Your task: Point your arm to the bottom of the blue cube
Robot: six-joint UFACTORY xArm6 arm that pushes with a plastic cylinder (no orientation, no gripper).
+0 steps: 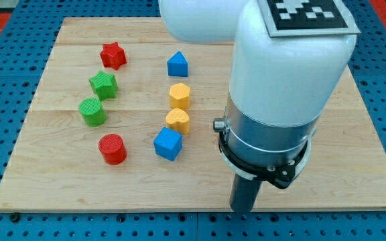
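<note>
The blue cube point(167, 144) lies on the wooden board point(59, 174), a little left of the middle and toward the view's bottom. My tip point(242, 209) is the lower end of the dark rod, near the board's bottom edge. It stands to the right of the blue cube and lower in the view, well apart from it. The white arm body point(287, 73) fills the view's right and hides the board behind it.
A yellow heart point(177, 120) touches the blue cube's upper right. Above it are a yellow hexagon point(179, 96) and a blue house-shaped block point(177, 64). At the left are a red star point(113, 55), a green star point(104, 85), a green cylinder point(92, 112) and a red cylinder point(112, 148).
</note>
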